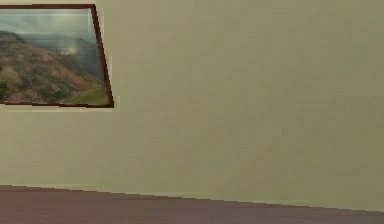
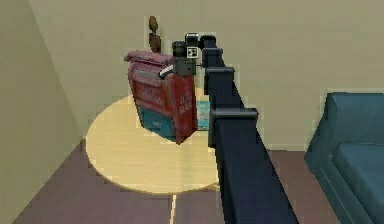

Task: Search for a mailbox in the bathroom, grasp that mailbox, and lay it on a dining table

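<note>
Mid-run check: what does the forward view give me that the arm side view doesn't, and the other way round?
Forward view: a framed landscape painting hanging on the wall at the upper left.
Arm side view: a red mailbox hanging from the gripper over a round wooden table, a small brown figurine behind it, a teal sofa at the right, and the arm reaching up to the mailbox.
Both: beige wall and dark floor.

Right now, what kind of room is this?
Probably a living or dining area rather than a bathroom: a round wooden table, a blue sofa, and a framed landscape picture on the wall.
</note>
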